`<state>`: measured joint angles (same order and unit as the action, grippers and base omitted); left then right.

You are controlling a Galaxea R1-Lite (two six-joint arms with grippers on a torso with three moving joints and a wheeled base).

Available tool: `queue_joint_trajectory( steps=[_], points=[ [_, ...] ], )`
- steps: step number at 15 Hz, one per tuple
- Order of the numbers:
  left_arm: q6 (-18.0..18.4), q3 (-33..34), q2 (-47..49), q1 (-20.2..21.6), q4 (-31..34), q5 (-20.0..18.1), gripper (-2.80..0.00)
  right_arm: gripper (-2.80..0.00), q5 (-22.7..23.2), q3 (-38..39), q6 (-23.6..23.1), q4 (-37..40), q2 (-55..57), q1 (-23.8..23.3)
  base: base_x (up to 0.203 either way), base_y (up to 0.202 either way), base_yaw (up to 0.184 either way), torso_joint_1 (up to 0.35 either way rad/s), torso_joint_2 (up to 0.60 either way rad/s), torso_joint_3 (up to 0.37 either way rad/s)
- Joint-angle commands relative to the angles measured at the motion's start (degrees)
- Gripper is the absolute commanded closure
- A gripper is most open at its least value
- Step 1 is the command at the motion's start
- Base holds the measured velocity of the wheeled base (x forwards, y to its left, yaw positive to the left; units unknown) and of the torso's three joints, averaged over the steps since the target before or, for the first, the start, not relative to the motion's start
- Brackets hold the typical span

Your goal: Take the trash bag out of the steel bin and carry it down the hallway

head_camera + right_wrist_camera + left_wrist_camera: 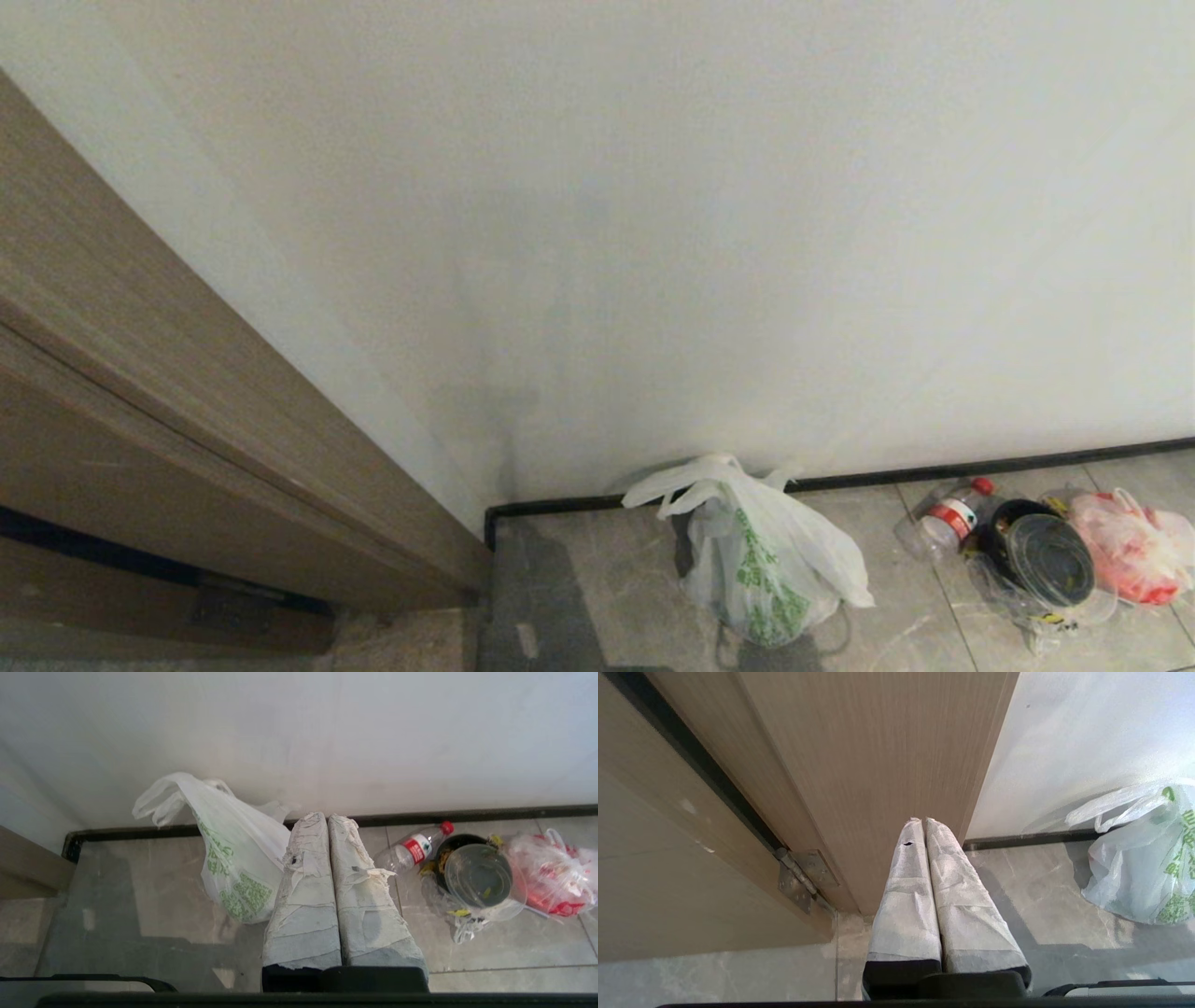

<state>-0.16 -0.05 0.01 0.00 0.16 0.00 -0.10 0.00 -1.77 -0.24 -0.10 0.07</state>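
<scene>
The trash bag (761, 555), thin white plastic with green print and loose loop handles, stands on the hallway floor tiles (607, 579) against the white wall. It also shows in the left wrist view (1143, 858) and the right wrist view (224, 854). The steel bin is out of view. My left gripper (923, 820) is shut and empty, hanging in front of a wooden door frame. Shut and empty too, my right gripper (326, 816) hangs just beside the bag, apart from it. Neither arm shows in the head view.
To the right of the bag lie a clear bottle with a red cap (948, 518), a round black container with a clear lid (1046, 555) and a smaller bag with red print (1134, 546). A wooden door frame (187, 420) with a hinge (803, 879) stands on the left. A black baseboard (980, 467) lines the wall.
</scene>
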Motion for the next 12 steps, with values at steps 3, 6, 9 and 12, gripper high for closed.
queue_joint_trajectory(
  steps=[3, 6, 9, 12],
  points=[
    [0.0, 0.0, 0.0, 0.0, 0.0, 0.0, 0.0, 0.0, 0.0, 0.0, 0.0, -0.1, -2.2, 0.0, 0.0, 0.0, 0.0, 0.004, 0.0, 0.165],
    [0.0, 0.0, 0.0, 0.0, 0.0, 0.1, 0.0, 0.0, 0.0, 0.0, 0.0, -0.1, -2.2, 0.0, 0.0, 0.0, 0.0, 0.002, 0.0, 0.194],
    [0.0, 0.0, 0.0, 0.0, 0.0, 0.0, 0.0, 0.0, 0.0, 0.0, 0.0, -0.1, -2.2, 0.0, 0.0, 0.0, 0.0, 0.002, 0.0, 0.201],
    [0.0, 0.0, 0.0, 0.0, 0.0, 0.0, 0.0, 0.0, 0.0, 0.0, -0.2, -0.1, -2.2, 0.0, 0.0, 0.0, 0.0, 0.002, 0.0, 0.206]
  ],
)
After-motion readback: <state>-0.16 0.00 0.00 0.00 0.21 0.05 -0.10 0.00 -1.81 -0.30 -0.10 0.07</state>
